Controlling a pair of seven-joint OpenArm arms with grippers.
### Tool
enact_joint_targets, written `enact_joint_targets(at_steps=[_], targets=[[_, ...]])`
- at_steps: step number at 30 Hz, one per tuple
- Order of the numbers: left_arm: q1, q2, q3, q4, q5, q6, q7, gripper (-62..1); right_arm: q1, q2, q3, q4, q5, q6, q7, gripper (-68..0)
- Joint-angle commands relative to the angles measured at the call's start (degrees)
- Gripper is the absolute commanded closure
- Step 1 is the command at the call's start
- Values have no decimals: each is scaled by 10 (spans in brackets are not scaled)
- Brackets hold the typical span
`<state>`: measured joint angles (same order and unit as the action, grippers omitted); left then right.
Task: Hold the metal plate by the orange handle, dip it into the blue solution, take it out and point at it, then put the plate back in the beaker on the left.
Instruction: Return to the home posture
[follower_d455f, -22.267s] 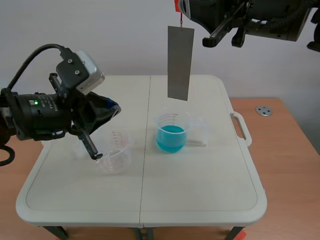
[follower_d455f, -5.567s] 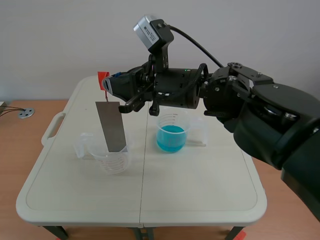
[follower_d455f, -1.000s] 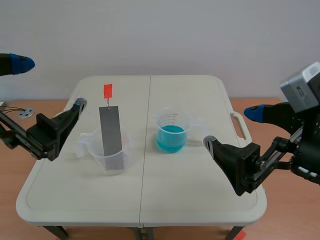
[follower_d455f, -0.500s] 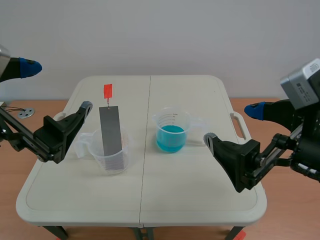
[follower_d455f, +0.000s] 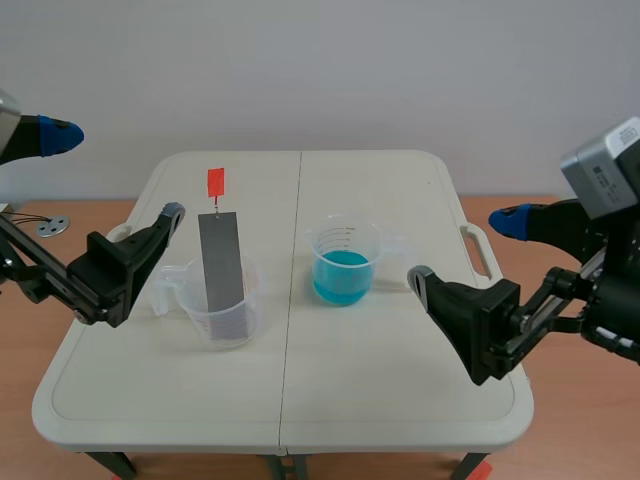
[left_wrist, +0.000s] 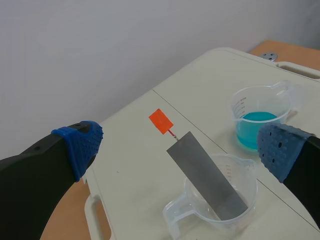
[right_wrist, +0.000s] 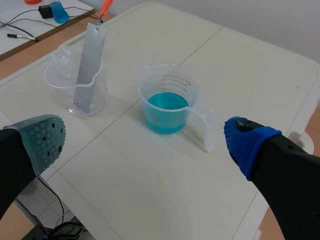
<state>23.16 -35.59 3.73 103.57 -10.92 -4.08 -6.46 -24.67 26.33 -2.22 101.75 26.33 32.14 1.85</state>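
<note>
The metal plate (follower_d455f: 222, 262) leans inside the clear left beaker (follower_d455f: 228, 318) near the table's (follower_d455f: 400, 400) left edge, its orange handle (follower_d455f: 215, 182) above the rim. The middle beaker (follower_d455f: 345, 238) holds blue solution (follower_d455f: 342, 272). The left gripper (follower_d455f: 112, 173) and right gripper (follower_d455f: 462, 250) are both released, gaping by the side edges.
</note>
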Motion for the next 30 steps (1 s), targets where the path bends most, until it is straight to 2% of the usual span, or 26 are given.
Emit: enact_joint_targets(at_steps=[1, 30], targets=[[-2, -3, -4, 3, -4, 3, -8, -623, 7, 1, 4, 8, 6, -1, 7, -665], [-2, -3, -4, 3, -4, 3, 0, -623, 7, 1, 4, 8, 6, -1, 7, -665]])
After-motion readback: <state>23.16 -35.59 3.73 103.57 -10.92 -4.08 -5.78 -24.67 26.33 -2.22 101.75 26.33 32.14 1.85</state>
